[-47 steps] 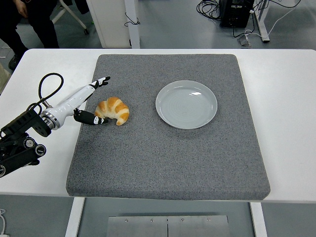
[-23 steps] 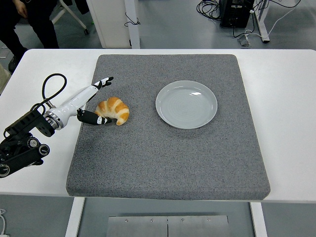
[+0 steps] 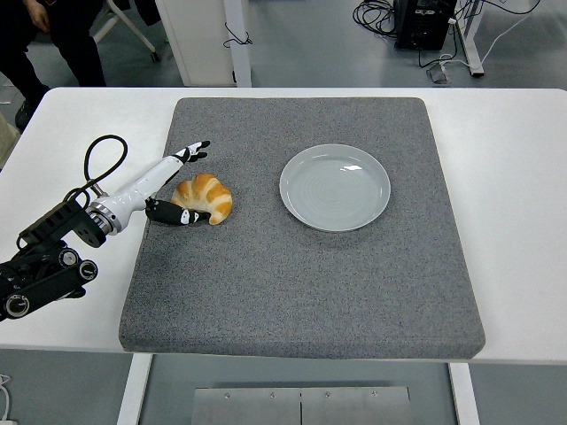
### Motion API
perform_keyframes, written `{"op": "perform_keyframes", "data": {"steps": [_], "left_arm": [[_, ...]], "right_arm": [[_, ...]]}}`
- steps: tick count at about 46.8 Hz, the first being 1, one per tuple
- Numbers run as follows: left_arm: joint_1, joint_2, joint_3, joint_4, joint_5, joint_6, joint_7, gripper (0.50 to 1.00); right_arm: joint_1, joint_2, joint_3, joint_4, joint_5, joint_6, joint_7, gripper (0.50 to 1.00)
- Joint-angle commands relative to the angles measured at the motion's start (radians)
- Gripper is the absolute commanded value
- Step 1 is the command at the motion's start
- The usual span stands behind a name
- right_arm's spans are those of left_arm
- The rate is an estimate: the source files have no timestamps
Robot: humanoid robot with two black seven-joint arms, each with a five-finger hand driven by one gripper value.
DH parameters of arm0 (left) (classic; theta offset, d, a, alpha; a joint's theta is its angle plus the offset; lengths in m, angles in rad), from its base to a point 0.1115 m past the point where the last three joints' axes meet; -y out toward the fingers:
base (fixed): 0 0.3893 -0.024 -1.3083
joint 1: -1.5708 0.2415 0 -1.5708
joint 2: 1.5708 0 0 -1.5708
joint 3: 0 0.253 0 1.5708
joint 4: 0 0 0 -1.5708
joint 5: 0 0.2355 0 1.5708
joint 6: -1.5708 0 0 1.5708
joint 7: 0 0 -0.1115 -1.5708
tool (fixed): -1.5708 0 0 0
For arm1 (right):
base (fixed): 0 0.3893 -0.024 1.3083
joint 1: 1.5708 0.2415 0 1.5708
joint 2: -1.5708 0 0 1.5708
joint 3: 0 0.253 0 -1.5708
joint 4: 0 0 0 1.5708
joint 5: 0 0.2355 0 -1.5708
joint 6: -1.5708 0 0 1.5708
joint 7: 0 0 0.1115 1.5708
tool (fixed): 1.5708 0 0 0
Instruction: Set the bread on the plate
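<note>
**benchnoob:** One arm only in the head view, the left one. So where's the bread sitting?

**padwatcher:** Croissant (image 3: 203,198) is on the left part of the grey mat (image 3: 301,274), lying flat with its curve arching toward the far side. The plate (image 3: 335,187) is off to its right on the same mat, well apart, nothing on it.

**benchnoob:** And the left hand (image 3: 170,184)? Grabbing it or not?

**padwatcher:** Not gripping as far as I can see. The hand is spread wide around the croissant's left end. The long white fingers (image 3: 191,151) point out past the far-left side of the bread, with the black tips clear of it. The dark thumb (image 3: 168,212) lies low along the near-left side, its tip right against the crust or just about. So the bread sits in the gap between them, hand open, nothing lifted.

**benchnoob:** Anything else on the table?

**padwatcher:** Just the white table (image 3: 523,177) under the mat, and the arm's black cable (image 3: 96,158) looping up over the table's left side. At the top left corner there's a person (image 3: 53,35) in dark clothing, only partly in view beyond the far edge.
</note>
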Motion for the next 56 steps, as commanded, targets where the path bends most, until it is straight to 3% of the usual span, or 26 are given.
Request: {"op": "perform_keyframes", "data": {"steps": [1,11,15,19,23,27,31,42,56], "left_arm": [[0.000,-0.002,0.000,0.007,0.000,0.000,0.000,0.878],[0.002,-0.009,0.000,0.016,0.001,0.000,0.000,0.821],[0.003,-0.009,0.002,0.019,0.001,0.000,0.000,0.781],[0.005,-0.011,0.000,0.022,0.001,0.000,-0.003,0.712],[0.005,-0.011,0.000,0.022,0.000,0.000,-0.007,0.698],[0.003,-0.011,0.000,0.022,-0.002,0.000,-0.007,0.621],[0.000,-0.011,0.000,0.021,-0.002,0.000,-0.008,0.501],[-0.012,0.000,0.000,0.001,-0.002,-0.009,-0.048,0.500],[-0.066,0.052,-0.001,-0.032,-0.003,-0.017,-0.049,0.500]], "right_arm": [[0.000,0.000,0.000,0.000,0.000,0.000,0.000,1.000],[0.000,0.000,0.000,0.000,0.000,0.000,0.000,1.000],[0.000,0.000,0.000,0.000,0.000,0.000,0.000,1.000],[0.000,0.000,0.000,0.000,0.000,0.000,0.000,1.000],[0.000,0.000,0.000,0.000,0.000,0.000,0.000,1.000],[0.000,0.000,0.000,0.000,-0.001,0.000,0.000,1.000],[0.000,0.000,0.000,0.000,0.000,0.000,0.000,1.000],[0.000,0.000,0.000,0.000,0.000,0.000,0.000,1.000],[0.000,0.000,0.000,0.000,0.000,0.000,0.000,1.000]]}}
